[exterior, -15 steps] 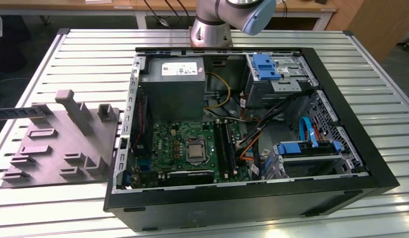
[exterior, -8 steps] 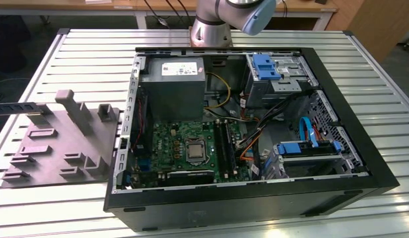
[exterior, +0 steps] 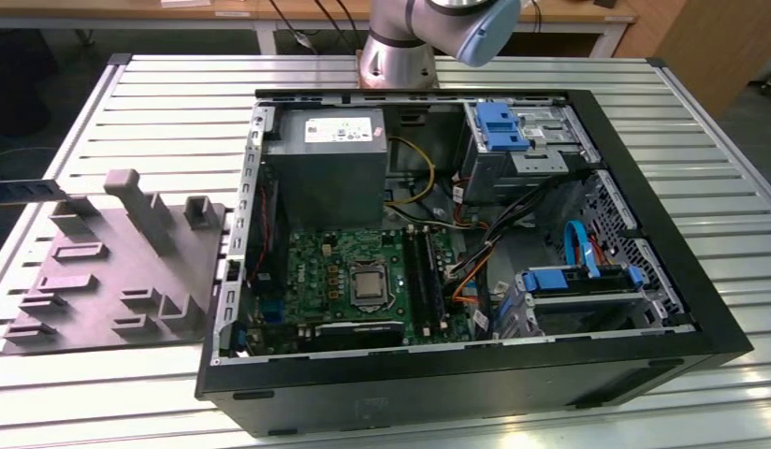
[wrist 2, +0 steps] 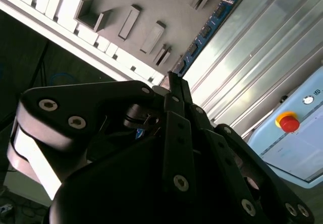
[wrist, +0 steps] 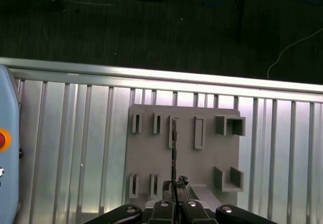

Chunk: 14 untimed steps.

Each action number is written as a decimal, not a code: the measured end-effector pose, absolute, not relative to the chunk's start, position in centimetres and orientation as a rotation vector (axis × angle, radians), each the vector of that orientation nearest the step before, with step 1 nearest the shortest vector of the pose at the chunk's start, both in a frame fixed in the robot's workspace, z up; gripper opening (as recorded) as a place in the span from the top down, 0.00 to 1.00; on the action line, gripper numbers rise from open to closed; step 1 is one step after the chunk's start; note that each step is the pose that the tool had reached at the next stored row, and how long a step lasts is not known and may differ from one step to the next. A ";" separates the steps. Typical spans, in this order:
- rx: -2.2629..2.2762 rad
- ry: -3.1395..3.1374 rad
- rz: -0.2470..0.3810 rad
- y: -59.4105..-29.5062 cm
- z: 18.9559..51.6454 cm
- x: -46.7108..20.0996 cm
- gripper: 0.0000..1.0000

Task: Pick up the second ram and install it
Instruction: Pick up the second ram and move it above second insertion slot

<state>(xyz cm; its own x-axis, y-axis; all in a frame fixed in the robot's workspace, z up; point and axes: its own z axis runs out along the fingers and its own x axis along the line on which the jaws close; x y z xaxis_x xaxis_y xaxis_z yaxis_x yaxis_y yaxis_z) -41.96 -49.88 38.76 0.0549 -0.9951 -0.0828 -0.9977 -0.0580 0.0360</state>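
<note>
claw (wrist: 174, 188) | clamped on second ram (wrist 2: 206, 31) | over gray holder block (wrist: 151, 153)

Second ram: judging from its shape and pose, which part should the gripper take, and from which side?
Take the second ram near the middle, pinching its two flat faces and coming in from above over a long edge. It is a thin flat board, so only the faces give purchase. The gripper holds it that way.
</note>
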 end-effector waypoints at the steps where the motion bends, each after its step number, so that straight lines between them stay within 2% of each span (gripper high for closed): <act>1: -2.259 2.134 0.133 -49.9 38.9 -42.0 0.88; 14: -2.258 2.134 0.135 -49.9 39.5 -41.8 0.88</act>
<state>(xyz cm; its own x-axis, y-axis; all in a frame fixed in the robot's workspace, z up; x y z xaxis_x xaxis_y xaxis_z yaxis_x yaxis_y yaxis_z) -41.85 -49.88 39.49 0.0550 -0.9949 -0.0846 -0.9976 -0.0583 0.0362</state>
